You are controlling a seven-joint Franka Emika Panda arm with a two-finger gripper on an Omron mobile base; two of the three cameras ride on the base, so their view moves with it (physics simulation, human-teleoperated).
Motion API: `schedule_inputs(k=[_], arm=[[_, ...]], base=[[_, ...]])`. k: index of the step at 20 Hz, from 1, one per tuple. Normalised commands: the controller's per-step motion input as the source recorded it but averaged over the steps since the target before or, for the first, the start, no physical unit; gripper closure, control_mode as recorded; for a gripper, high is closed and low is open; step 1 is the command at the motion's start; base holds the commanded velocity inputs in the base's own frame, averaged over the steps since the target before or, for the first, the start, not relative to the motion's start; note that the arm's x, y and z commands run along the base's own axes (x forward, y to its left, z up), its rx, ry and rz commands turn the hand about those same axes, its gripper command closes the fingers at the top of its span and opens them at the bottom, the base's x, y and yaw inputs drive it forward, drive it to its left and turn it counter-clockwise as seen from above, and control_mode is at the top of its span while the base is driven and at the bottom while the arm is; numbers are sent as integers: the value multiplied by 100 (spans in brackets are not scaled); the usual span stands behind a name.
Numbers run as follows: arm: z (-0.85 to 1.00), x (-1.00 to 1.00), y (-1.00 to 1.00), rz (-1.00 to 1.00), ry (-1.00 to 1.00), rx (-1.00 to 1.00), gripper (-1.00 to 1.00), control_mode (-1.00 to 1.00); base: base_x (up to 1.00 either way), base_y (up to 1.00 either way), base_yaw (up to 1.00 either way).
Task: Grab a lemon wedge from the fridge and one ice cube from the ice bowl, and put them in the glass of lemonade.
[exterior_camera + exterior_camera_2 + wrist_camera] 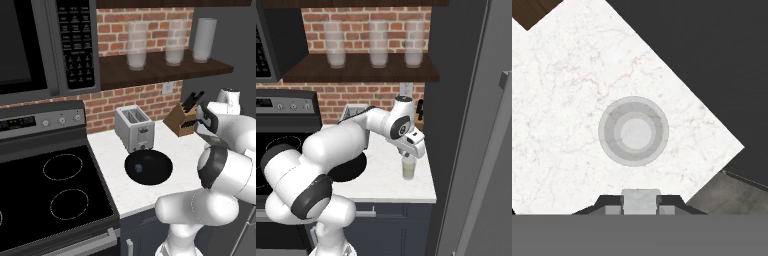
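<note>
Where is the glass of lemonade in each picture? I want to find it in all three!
Left base view: I can't spot it here; the robot's arm fills that side.
Right base view: the glass of lemonade stands right of middle, near the white counter's right edge, under the claw.
Hand view: seen from straight above, it is the round ring in the middle.
Shared landmark: the white counter.

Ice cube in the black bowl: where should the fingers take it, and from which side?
Come straight down from above. The ice cube lies alone near the middle of the wide, shallow ice bowl, so its low rim probably blocks a side approach. Pinch two opposite flat faces, fingers straddling it.
</note>
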Motion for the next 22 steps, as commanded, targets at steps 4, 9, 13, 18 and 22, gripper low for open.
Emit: schedule_inputs(k=[4, 9, 13, 18, 22], arm=[[-19, 6, 0, 0, 0, 0, 100, -100], [-13, 0, 0, 0, 0, 0, 100, -100], [-4, 0, 0, 0, 0, 0, 100, -100], [0, 11, 0, 0, 0, 0, 100, -100], [0, 40, 0, 0, 0, 0, 100, -100]], base=[[0, 0, 0], [0, 0, 0], [0, 0, 0], [0, 0, 0], [0, 0, 0]])
